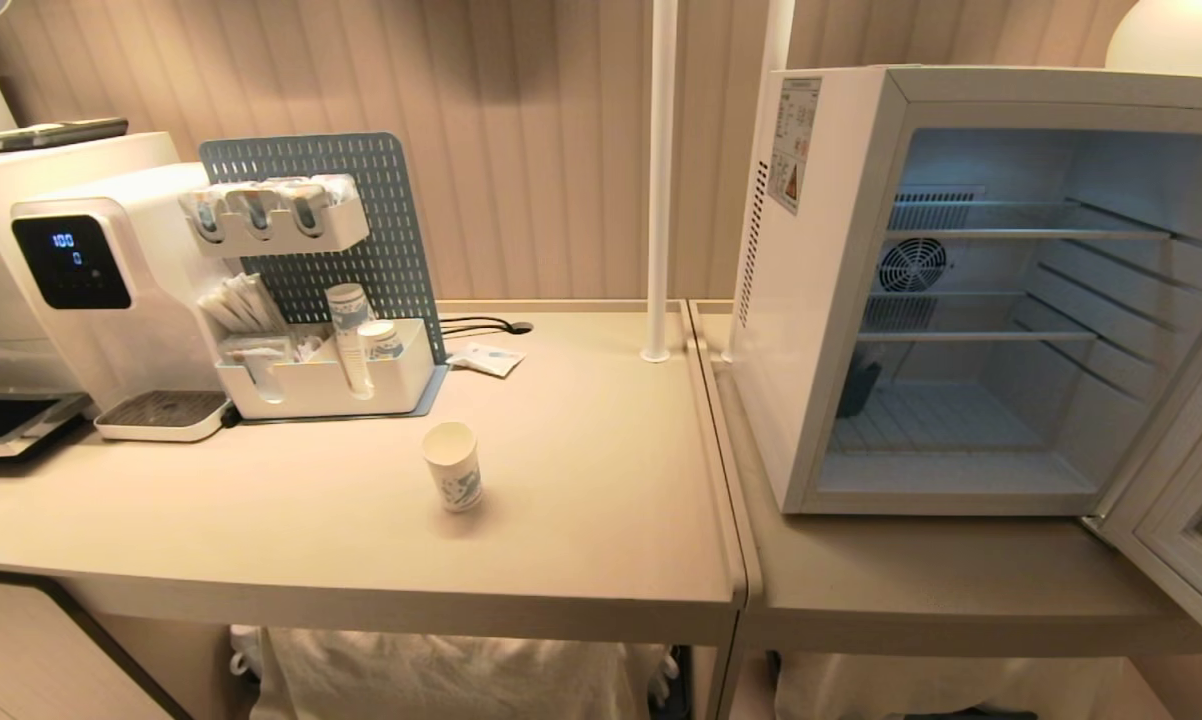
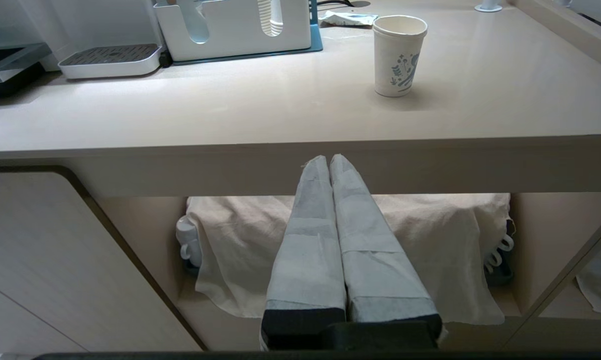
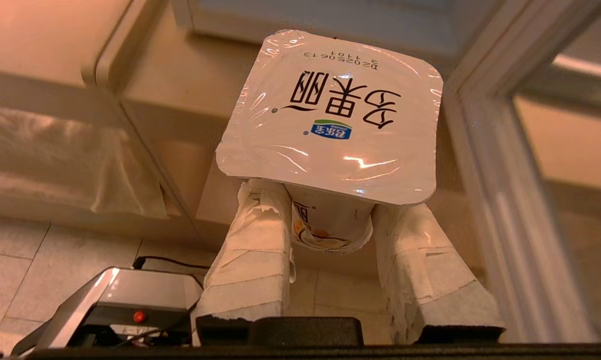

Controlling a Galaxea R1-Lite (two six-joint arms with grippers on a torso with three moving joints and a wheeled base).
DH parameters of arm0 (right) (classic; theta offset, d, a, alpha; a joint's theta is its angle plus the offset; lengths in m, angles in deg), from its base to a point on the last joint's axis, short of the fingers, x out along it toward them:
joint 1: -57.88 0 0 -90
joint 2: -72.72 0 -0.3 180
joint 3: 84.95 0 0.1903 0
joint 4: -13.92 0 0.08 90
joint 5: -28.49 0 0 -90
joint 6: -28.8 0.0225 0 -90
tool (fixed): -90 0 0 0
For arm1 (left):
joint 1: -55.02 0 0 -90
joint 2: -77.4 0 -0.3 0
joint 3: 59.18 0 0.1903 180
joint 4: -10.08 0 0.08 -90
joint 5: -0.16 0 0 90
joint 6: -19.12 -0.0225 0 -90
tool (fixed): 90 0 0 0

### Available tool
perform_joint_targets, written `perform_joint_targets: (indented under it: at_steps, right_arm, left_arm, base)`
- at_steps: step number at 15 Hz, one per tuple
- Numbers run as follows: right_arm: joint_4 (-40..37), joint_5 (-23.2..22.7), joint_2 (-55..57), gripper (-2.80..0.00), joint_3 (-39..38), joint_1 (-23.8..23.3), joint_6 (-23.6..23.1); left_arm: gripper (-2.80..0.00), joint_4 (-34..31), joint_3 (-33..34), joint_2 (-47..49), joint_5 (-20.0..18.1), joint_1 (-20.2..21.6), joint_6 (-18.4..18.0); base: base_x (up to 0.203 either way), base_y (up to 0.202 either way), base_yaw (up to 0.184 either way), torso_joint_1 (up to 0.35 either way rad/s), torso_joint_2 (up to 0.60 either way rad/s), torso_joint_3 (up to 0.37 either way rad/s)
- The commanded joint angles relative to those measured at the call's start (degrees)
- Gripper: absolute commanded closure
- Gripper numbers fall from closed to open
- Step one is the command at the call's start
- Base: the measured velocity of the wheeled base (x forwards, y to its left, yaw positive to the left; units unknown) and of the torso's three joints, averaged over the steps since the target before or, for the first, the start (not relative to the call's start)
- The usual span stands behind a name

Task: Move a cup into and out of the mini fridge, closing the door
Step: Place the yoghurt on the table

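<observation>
Standing upright on the beige countertop [image 1: 581,520], the small tapered white paper cup with a blue print [image 1: 453,466] sits near the front edge, well apart from both grippers; you can check it from the left wrist view too [image 2: 399,55].

You will find the white box-shaped mini fridge [image 1: 831,300] on the adjoining counter to the right, its interior lit, wire shelves [image 1: 1001,225] bare and the round rear fan [image 1: 912,265] showing. Its door, a pale grey-white frame around dark glass [image 1: 1186,500], is swung wide open at the right edge of the head view.

Left gripper [image 2: 329,160]: parked below the counter's front edge, its tape-wrapped fingers [image 2: 310,235] pressed together with nothing between them. A cream cloth [image 2: 430,240] lies on the shelf beneath.

Right gripper [image 3: 330,200]: not visible from the head camera. In its own wrist view you see the wrapped fingers [image 3: 253,250] clamped on a small tub with a glossy white foil lid bearing dark printed characters [image 3: 330,115]; the lid faces the camera and the tub body sits between the pads. The door frame [image 3: 505,210] runs just beside it.

At the left of the counter stand a white water dispenser with a black screen [image 1: 91,290], a grey-blue pegboard organiser [image 1: 341,220] and stacked paper cups [image 1: 349,335].
</observation>
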Motion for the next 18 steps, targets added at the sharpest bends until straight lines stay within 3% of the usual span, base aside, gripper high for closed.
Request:
perform_joint_targets:
  at_steps: [1,4,7,9,13,18]
  right_arm:
    - [0.5,0.3,-11.2,0.00,-7.8,0.4,0.4]
    - [3.1,0.2,-19.0,0.00,-15.5,0.1,0.4]
    - [5.2,0.6,-21.9,0.00,-17.4,0.0,1.3]
    - [12.5,1.0,-22.2,0.00,-21.2,0.1,1.3]
    - [11.8,-0.3,-33.2,0.00,-22.8,0.7,1.7]
    - [16.5,0.3,-32.9,0.00,-26.7,0.9,6.5]
  left_arm:
    - [0.00,-0.1,0.0,0.0,0.0,0.0,0.0]
    - [0.00,-0.1,0.0,0.0,0.0,-0.1,0.0]
    - [0.00,0.0,0.0,0.0,0.0,-0.1,0.0]
    - [0.00,0.0,0.0,0.0,0.0,-0.1,0.0]
    - [0.00,0.0,0.0,0.0,0.0,0.0,-0.1]
    - [0.00,0.0,0.0,0.0,0.1,0.0,-0.1]
  base:
    - [0.000,0.000,0.000,0.000,0.00,0.000]
    - [0.000,0.000,0.000,0.000,0.00,0.000]
    - [0.000,0.000,0.000,0.000,0.00,0.000]
    - [0.000,0.000,0.000,0.000,0.00,0.000]
    - [0.000,0.000,0.000,0.000,0.00,0.000]
    - [0.000,0.000,0.000,0.000,0.00,0.000]
